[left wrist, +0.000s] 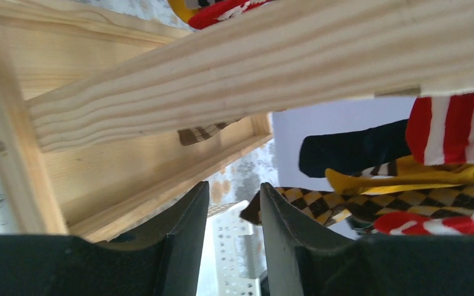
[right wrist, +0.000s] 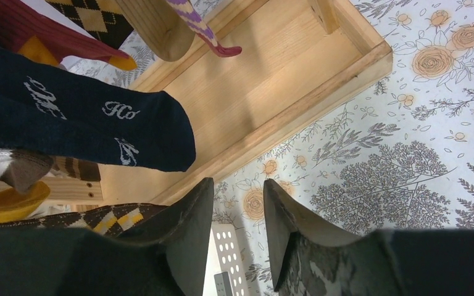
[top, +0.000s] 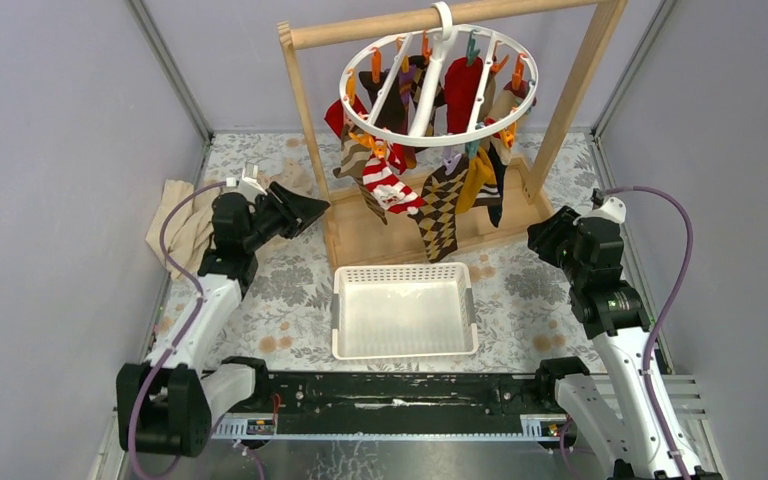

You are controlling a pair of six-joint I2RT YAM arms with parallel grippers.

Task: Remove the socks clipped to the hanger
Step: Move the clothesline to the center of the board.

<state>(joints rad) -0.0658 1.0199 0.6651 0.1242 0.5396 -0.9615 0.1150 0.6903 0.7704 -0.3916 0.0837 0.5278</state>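
Soft, light socks [top: 430, 190] hung clipped beneath the hanger [top: 430, 95] at upper centre, likely best pinched just below each clip [top: 376, 65], while the left gripper [left wrist: 234, 191] and right gripper [right wrist: 239, 185] stood with jaws narrowly parted, holding nothing.

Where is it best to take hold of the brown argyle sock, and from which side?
Grip the brown argyle sock at its free lower half, coming from the near side: it hangs lowest, at the front of the hanger, top clipped.
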